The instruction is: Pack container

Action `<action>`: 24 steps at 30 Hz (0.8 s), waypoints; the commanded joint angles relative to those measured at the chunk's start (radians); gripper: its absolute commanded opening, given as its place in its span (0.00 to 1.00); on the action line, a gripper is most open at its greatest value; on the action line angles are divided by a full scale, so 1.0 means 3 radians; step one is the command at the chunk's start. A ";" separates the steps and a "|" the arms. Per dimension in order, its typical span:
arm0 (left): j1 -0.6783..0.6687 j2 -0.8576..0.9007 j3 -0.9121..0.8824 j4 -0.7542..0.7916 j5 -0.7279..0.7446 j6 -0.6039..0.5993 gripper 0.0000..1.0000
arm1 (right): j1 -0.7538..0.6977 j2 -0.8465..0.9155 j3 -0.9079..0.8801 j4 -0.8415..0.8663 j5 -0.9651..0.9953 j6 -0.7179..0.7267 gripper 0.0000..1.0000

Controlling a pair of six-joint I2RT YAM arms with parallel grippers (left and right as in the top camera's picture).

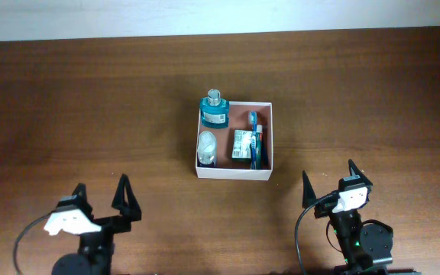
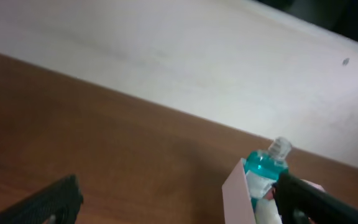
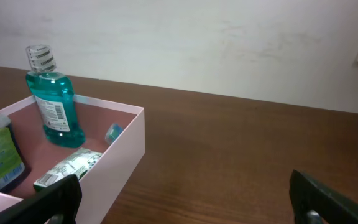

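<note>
The container (image 1: 234,173) is a shallow white-walled box with a reddish-brown floor, at mid-table. Inside it stand a teal bottle (image 1: 214,109) at the far left corner and a small clear bottle (image 1: 207,148) near the left wall. A green-labelled pack (image 1: 242,144) and a blue toothbrush (image 1: 255,141) lie at the right. My left gripper (image 1: 101,186) is open near the front edge, well left of the box. My right gripper (image 1: 328,172) is open, just right of the box's near corner. In the right wrist view the container wall (image 3: 120,155) and the teal bottle (image 3: 55,102) lie to the left of my open fingers (image 3: 48,202).
The brown wooden table (image 1: 90,114) spreads wide on both sides of the box. A pale wall (image 1: 205,15) borders its far edge. In the left wrist view the container corner (image 2: 238,193) and the teal bottle (image 2: 265,165) show beside the right finger (image 2: 316,199).
</note>
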 commanded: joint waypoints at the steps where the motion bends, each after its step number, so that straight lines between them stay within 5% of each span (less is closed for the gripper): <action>1: 0.0020 -0.0045 -0.0270 0.0306 0.0062 -0.0006 1.00 | -0.0028 -0.0028 -0.0015 -0.0020 -0.0005 0.0001 0.98; 9: 0.0020 -0.0045 -0.0801 0.1034 0.0015 0.0074 1.00 | -0.0028 -0.0028 -0.0015 -0.0020 -0.0005 0.0001 0.98; 24: 0.0020 -0.0045 -0.1110 0.1072 -0.0050 0.0820 0.99 | -0.0028 -0.0028 -0.0015 -0.0022 -0.0005 0.0001 0.99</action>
